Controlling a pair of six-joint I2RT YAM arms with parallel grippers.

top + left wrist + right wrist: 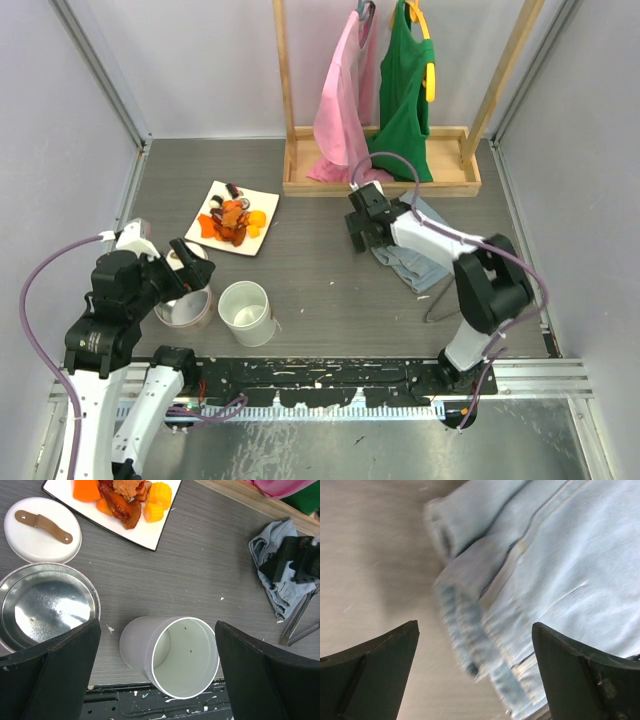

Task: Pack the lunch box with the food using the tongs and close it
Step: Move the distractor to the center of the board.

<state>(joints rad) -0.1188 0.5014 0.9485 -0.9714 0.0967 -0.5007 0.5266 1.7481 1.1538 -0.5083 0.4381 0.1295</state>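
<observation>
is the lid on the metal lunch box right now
No, the white lid lies beside the metal lunch box, which stands open with nothing in it.

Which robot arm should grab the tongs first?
Probably the right. The tongs lie on its side, beside the blue cloth under the open right gripper. The left gripper, also open, sits far off by the metal tin.

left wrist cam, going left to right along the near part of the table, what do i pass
round metal lunch box → white cup → crumpled denim cloth
</observation>
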